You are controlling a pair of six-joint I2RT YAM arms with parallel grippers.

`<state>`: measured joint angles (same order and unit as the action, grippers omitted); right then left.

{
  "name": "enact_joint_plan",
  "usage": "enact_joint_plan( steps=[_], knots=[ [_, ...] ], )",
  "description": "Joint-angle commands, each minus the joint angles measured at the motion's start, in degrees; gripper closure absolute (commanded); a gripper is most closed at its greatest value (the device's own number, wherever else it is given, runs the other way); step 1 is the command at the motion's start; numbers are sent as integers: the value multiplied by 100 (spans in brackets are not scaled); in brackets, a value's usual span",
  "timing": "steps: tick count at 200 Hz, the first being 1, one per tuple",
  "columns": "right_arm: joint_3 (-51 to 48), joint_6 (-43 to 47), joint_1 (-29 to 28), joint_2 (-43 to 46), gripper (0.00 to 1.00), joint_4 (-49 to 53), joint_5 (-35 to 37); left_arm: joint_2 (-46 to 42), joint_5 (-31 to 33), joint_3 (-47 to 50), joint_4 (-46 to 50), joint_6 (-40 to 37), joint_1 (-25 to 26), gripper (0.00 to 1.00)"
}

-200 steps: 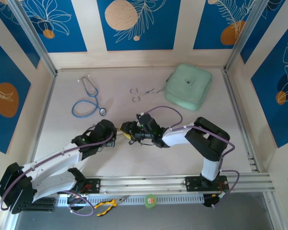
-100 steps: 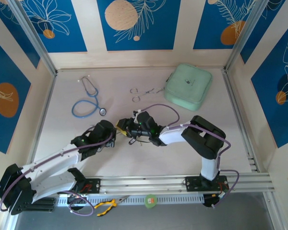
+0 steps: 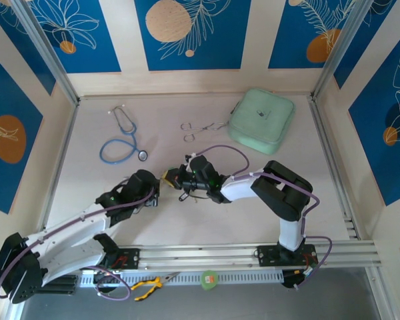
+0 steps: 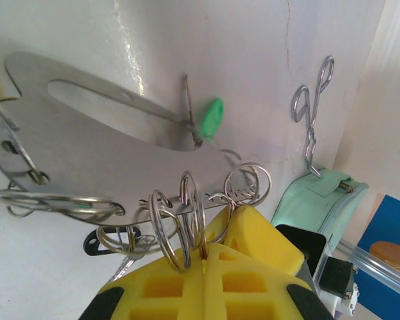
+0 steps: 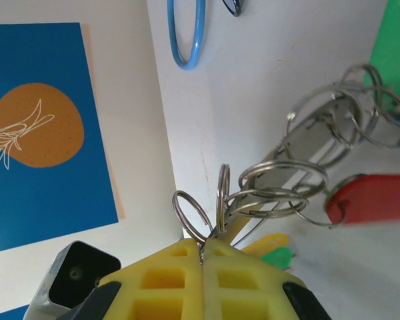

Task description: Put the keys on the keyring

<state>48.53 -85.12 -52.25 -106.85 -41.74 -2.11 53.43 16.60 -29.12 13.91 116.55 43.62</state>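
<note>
Yellow pads of your left gripper [image 4: 203, 252] are pressed together at the bottom of the left wrist view. They are clenched on a fan of steel split rings [image 4: 187, 213] that stand up out of the seam. Just beyond them the keyring [image 4: 28, 79] hangs above the white table [image 4: 220, 40]. It is a broad pale metal oval with a long slot, and its long axis runs from the upper left of that view down toward the centre. At its right-hand end sits a green-headed key [image 4: 212, 119], head tilted up and to the right. A black key head [image 4: 110, 241] peeks out low and left of the pads, under the rings. Further out lie the steel forceps [image 4: 312, 113], finger loops toward the top of the view, and past them the mint pouch [image 4: 317, 200].

Your right gripper [image 5: 203, 248] is likewise clamped tight, nipping one of the split rings at the seam of its yellow pads, and the others chain away up and to the right. A red-headed key [image 5: 370, 199] hangs off them at the right, its long axis almost level. The blue stethoscope [image 5: 187, 33] tube loops at the top of that view.

From above, your two grippers meet nose to nose just left of the table's middle. The bunch between them is too small there to tell key from key.
</note>
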Motion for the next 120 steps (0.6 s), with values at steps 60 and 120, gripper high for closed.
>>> enact_joint_plan(
  steps=[60, 120],
  knots=[
    [389, 1833, 229, 424, 100, 1533, -493, -1561, 1980, -236, 990, -4090, -13, 32],
    [607, 3712, 664, 911, 100, 2539, -1292, -968, 356, -319, -123, -9634, -22, 28]
  ],
)
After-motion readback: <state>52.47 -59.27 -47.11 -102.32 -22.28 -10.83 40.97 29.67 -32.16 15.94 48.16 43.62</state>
